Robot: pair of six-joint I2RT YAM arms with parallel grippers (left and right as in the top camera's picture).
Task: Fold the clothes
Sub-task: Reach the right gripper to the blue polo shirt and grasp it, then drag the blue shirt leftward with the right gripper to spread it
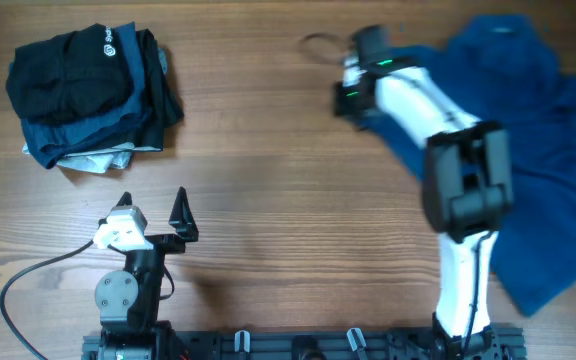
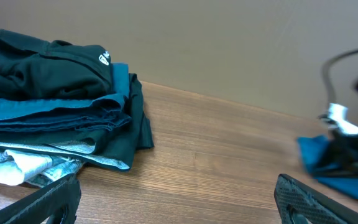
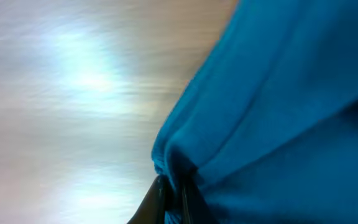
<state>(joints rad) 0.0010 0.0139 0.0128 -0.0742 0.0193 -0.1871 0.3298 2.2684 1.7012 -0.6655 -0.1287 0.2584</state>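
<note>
The blue polo shirt (image 1: 538,170) lies crumpled over the right side of the table, running off the right edge. My right gripper (image 1: 353,100) is at its far left edge and is shut on a pinched fold of the shirt (image 3: 272,112); in the right wrist view the jaws (image 3: 176,186) clamp blue cloth between them. A corner of the shirt also shows in the left wrist view (image 2: 325,158). My left gripper (image 1: 153,205) rests open and empty near the front left, its fingers (image 2: 179,202) wide apart over bare wood.
A stack of folded clothes (image 1: 93,90) sits at the back left, a black garment with a white logo on top; it also shows in the left wrist view (image 2: 55,106). A black cable (image 1: 23,285) loops at the front left.
</note>
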